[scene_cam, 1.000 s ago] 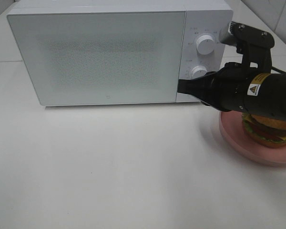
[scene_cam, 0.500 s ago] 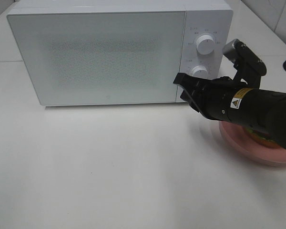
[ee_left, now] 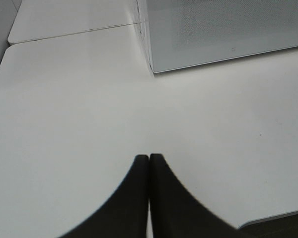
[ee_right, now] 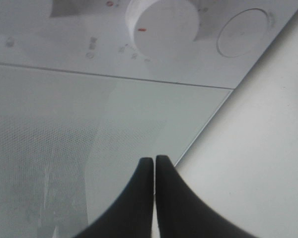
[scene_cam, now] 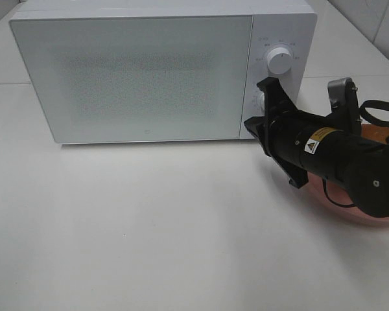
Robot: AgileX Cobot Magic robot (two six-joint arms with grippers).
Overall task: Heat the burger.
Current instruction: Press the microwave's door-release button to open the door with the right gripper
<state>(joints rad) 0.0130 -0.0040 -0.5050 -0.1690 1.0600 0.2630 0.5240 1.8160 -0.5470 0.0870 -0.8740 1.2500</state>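
**Door shut, burger not yet in the oven**

The microwave (scene_cam: pixel 136 71) stands along the far edge of the table with its door closed. The right gripper (scene_cam: pixel 248 123) has its fingers pressed together and holds nothing. It points at the door's lower corner beside the control panel (scene_cam: pixel 282 35); whether it touches the door I cannot tell. The burger (scene_cam: pixel 378 134) sits on a pink plate (scene_cam: pixel 356 214) by the table's right edge. The right arm hides most of it, so only a sliver of bun shows. The left gripper (ee_left: pixel 149 157), fingers also pressed together and empty, hangs over the table's left side. By my reading, every step is left: opening the door, loading the burger, closing up and setting a dial (scene_cam: pixel 280 61).
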